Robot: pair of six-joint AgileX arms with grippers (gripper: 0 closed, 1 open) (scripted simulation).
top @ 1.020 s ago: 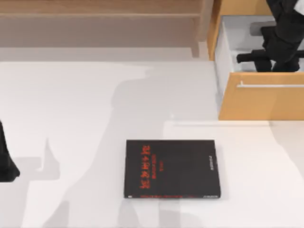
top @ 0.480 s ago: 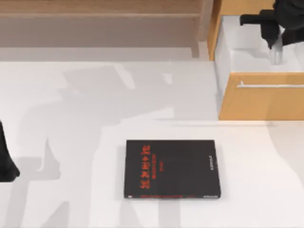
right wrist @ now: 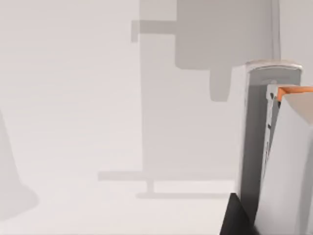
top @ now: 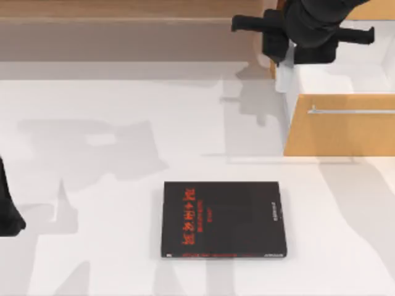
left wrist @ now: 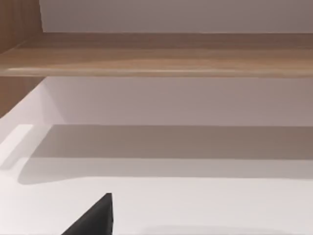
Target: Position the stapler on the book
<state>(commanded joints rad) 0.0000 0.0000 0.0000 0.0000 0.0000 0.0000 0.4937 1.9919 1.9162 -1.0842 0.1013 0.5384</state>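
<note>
Since half a second ago, the right arm has swung from over the open drawer (top: 339, 123) toward the top view's left; its right pincer (top: 281, 43) now hangs above the drawer's left corner. In the right wrist view a pale grey-white bar, likely the stapler (right wrist: 257, 147), stands upright between the fingers, so the pincer seems clenched on it. One book (top: 223, 219), black with red characters, lies flat on the white surface (top: 92, 123), bare on top. Carrying and placing remain. The left pincer (top: 7, 213) sits parked at the left edge; its state cannot be told.
</note>
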